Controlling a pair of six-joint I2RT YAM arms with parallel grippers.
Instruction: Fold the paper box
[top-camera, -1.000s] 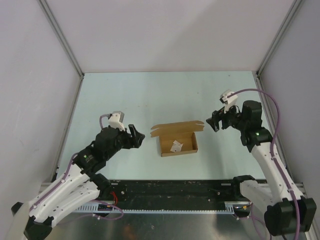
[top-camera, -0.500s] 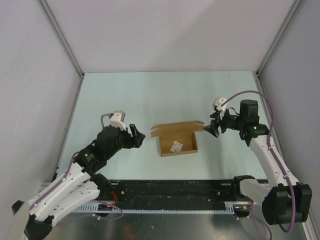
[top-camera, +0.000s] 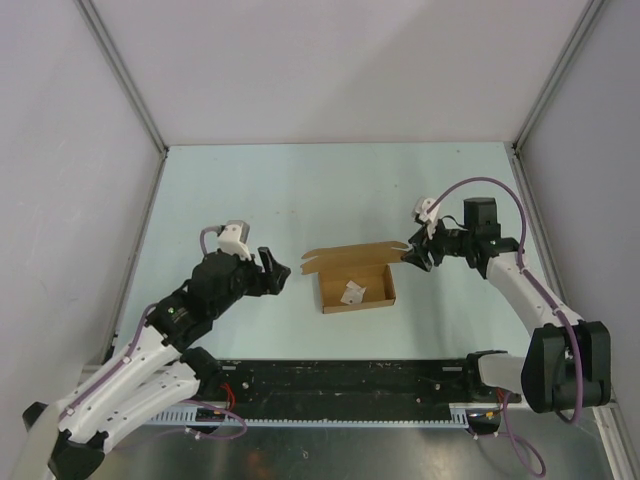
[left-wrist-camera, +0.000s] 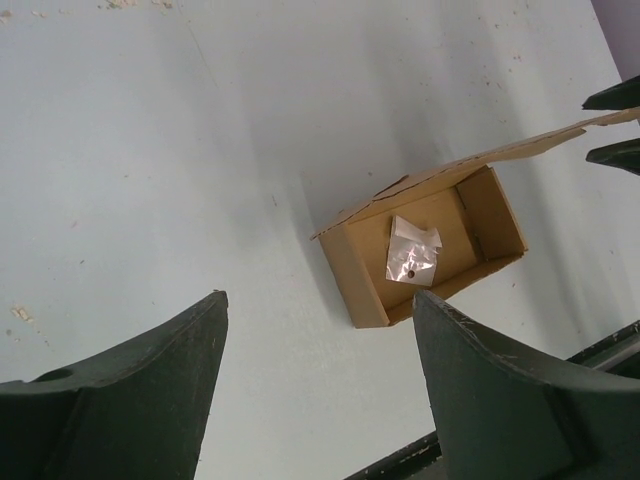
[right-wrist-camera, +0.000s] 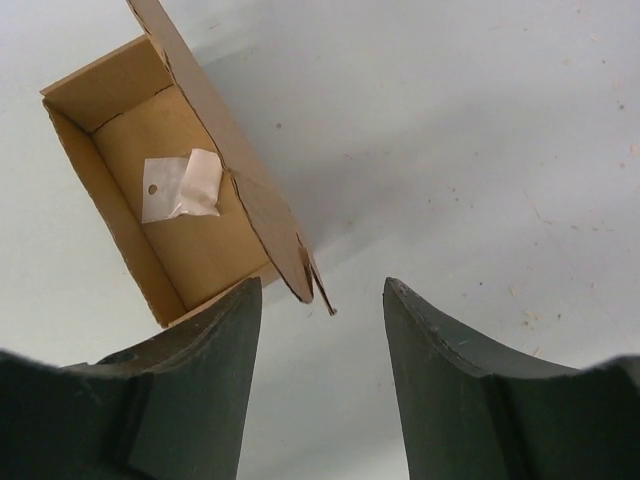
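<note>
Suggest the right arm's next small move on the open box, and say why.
Probably ease the right gripper slightly further onto the lid flap and close on its end. The paper box lies open, with the flap hinged at the far wall and not yet folded over. The right wrist view shows the flap's tip just between the parted fingers, not pinched.
</note>
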